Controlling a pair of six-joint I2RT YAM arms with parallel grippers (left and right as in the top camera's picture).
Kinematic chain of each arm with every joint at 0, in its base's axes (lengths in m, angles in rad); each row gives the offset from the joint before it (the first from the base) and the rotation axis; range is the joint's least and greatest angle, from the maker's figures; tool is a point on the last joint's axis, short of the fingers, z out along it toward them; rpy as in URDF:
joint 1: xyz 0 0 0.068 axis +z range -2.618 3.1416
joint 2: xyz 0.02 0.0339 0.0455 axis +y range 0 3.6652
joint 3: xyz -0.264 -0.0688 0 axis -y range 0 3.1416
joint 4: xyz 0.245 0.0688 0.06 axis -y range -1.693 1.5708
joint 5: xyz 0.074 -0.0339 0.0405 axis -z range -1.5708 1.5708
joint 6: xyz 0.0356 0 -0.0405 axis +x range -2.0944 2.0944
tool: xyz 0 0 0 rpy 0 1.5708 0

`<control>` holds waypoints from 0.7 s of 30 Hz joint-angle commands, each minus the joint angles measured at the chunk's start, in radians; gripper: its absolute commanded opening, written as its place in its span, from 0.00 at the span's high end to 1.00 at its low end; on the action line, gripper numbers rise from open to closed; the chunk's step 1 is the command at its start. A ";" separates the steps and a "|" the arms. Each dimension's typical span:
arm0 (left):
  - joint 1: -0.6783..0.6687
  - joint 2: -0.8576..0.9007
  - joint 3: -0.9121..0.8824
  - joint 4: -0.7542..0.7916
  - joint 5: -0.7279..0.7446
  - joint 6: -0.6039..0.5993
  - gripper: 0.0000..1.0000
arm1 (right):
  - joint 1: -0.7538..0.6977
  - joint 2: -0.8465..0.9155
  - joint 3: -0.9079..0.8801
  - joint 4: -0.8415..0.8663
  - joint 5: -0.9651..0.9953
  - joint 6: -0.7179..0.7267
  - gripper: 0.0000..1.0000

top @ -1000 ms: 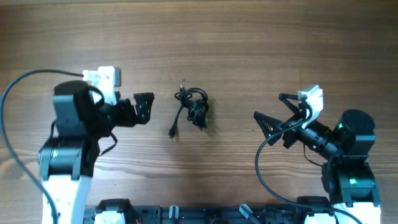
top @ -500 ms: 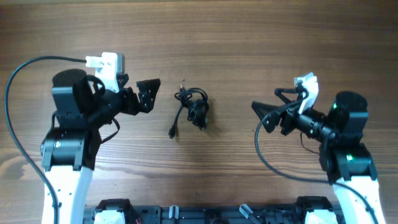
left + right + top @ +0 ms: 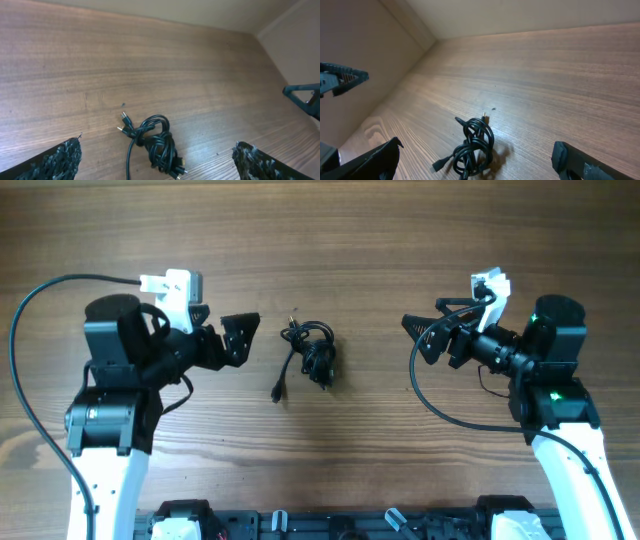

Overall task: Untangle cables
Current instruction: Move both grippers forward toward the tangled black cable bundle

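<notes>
While the cables sit knotted at the centre of the worktop (one plug tail trails toward 7 o'clock), left tool at 9 o'clock and right tool at 3 o'clock flank them, both spread wide, likely lined up to grab opposite sides.

Overhead cam is looking straight down on the table. L wrist cam is looking low across it toward the back, R wrist cam toward the back too; all 3 are sharing the cables mid-table, wrist cams nearer.
</notes>
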 commanded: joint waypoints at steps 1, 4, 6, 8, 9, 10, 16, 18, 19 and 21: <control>-0.003 0.032 0.014 0.000 0.019 0.005 0.00 | 0.006 -0.004 0.021 -0.032 0.001 0.006 0.00; -0.003 0.059 0.014 0.000 0.020 0.005 0.00 | 0.006 -0.006 0.021 -0.102 0.058 -0.032 0.00; -0.003 0.060 0.014 0.000 0.020 0.005 0.00 | 0.006 -0.011 0.021 -0.128 0.084 -0.050 0.00; -0.003 0.060 0.014 0.000 0.021 0.005 0.00 | 0.006 -0.014 0.025 -0.154 0.106 -0.050 0.00; -0.003 0.060 0.014 0.000 0.021 0.005 0.00 | 0.006 -0.013 0.030 -0.177 0.112 -0.050 0.00; -0.003 0.060 0.014 0.000 0.021 0.005 0.00 | 0.006 -0.013 0.034 -0.199 0.113 -0.051 0.00; -0.011 0.146 0.014 -0.017 0.028 -0.027 0.08 | 0.006 -0.013 0.034 -0.230 0.126 -0.045 0.00; -0.029 0.225 0.014 -0.029 0.027 -0.047 0.14 | 0.006 -0.013 0.034 -0.228 0.127 -0.022 0.00; -0.042 0.281 0.014 -0.022 0.027 -0.047 0.21 | 0.006 -0.012 0.034 -0.217 0.126 0.013 0.00; -0.070 0.354 0.014 0.006 0.027 -0.042 0.27 | 0.006 -0.012 0.034 -0.214 0.118 0.013 0.00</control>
